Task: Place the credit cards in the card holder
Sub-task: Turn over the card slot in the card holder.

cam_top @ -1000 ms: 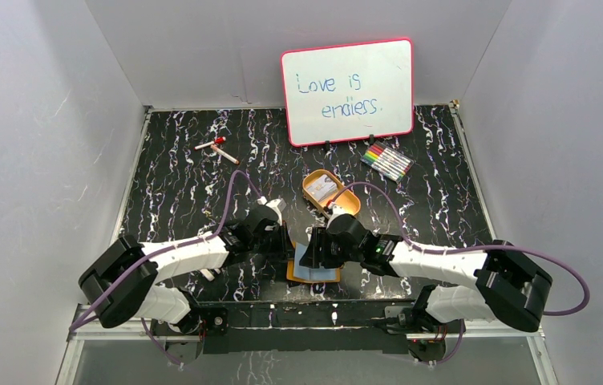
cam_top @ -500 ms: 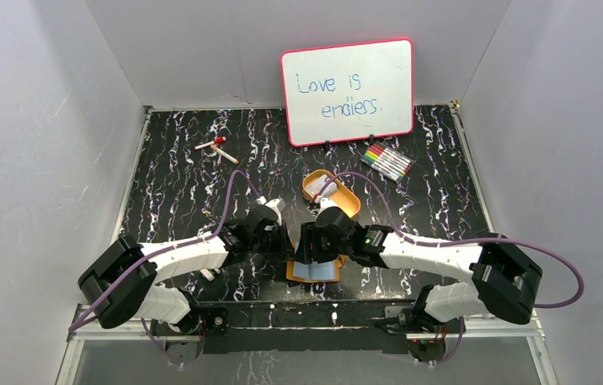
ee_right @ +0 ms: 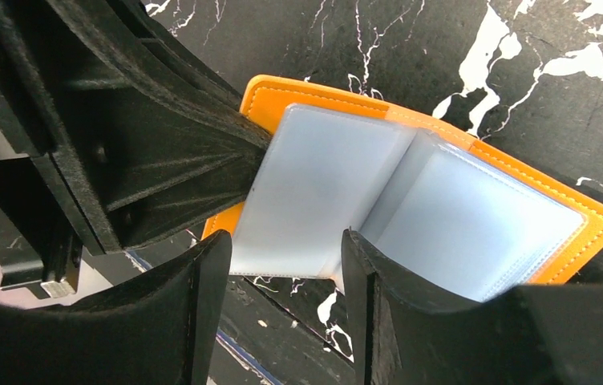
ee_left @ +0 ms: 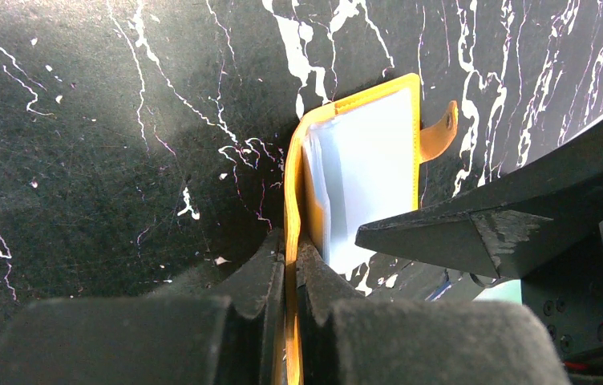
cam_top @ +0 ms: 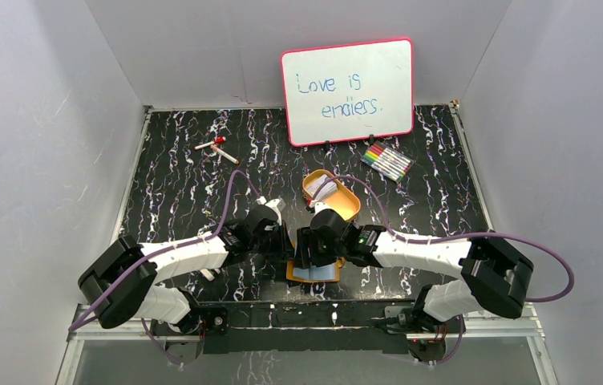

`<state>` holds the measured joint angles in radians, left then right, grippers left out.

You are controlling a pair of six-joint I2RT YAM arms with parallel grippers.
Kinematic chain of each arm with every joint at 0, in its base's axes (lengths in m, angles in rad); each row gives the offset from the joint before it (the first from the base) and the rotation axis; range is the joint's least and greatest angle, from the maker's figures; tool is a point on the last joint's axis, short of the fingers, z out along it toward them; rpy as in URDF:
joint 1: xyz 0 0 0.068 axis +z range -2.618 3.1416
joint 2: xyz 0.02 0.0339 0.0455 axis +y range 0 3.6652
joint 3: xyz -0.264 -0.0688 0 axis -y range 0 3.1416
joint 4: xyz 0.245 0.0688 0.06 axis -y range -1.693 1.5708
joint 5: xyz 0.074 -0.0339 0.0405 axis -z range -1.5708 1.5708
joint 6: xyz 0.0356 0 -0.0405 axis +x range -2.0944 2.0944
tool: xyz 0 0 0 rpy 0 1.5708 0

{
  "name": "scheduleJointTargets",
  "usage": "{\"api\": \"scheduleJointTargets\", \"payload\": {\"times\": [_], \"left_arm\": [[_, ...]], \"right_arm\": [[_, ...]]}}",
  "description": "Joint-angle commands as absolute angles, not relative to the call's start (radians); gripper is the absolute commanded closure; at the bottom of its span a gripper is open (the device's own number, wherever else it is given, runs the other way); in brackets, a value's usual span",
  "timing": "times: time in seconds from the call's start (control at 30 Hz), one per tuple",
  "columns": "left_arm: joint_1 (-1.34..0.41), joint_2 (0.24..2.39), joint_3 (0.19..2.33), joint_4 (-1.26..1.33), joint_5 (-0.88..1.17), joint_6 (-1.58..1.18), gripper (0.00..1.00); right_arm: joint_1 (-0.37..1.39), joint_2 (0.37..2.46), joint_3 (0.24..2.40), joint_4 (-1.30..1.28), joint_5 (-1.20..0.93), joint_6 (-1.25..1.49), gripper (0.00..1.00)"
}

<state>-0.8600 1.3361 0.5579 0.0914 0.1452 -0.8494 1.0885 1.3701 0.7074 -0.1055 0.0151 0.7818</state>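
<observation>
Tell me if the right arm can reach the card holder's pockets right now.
Probably yes: the right hand is open right over the card holder's spread pockets; the left hand clamps only one cover edge.

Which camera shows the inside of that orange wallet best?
The right wrist view: the card holder lies open there, its pale blue pockets fanned out. The left wrist view sees it nearly edge-on, its cover pinched in the left tool. The top view shows only a small patch between the arms.

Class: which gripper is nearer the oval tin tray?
Right. The right gripper is just in front of the tin tray; the left gripper is farther left, clamped on the card holder.
</observation>
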Motion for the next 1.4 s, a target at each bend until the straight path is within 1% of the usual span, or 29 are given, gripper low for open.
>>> {"api": "scheduleJointTargets", "payload": {"times": [0.0,0.1,0.2,0.37,0.47,0.57,0.67,0.9,1.0,1.37], "left_arm": [[-0.862,1.306,0.568,0.08,0.135,-0.849,1.0],[-0.862,1.308,0.566,0.081,0.136,-0.851,1.0],[-0.862,1.308,0.566,0.083,0.137,-0.85,1.0],[-0.861,1.307,0.565,0.08,0.137,-0.847,1.0],[-0.862,1.307,0.564,0.078,0.135,-0.845,1.0],[-0.862,1.307,0.566,0.078,0.131,-0.845,1.0],[-0.862,1.307,0.567,0.077,0.132,-0.843,1.0],[-0.862,1.302,0.567,0.066,0.125,-0.84,1.0],[-0.861,1.299,0.566,0.06,0.119,-0.839,1.0],[-0.863,1.292,0.555,0.045,0.1,-0.833,1.0]], "right_arm": [[1.1,1.381,0.756,-0.087,0.006,0.769,0.38],[1.101,1.394,0.76,-0.091,0.006,0.767,0.39],[1.101,1.406,0.76,-0.099,0.006,0.772,0.43],[1.101,1.398,0.748,-0.107,0.019,0.779,0.53],[1.101,1.369,0.734,-0.111,0.047,0.784,0.62],[1.101,1.375,0.739,-0.169,0.083,0.786,0.69],[1.101,1.388,0.735,-0.218,0.124,0.791,0.74],[1.101,1.371,0.691,-0.231,0.165,0.817,0.75],[1.101,1.358,0.691,-0.275,0.201,0.828,0.76],[1.095,1.217,0.621,-0.42,0.319,0.898,0.74]]}}
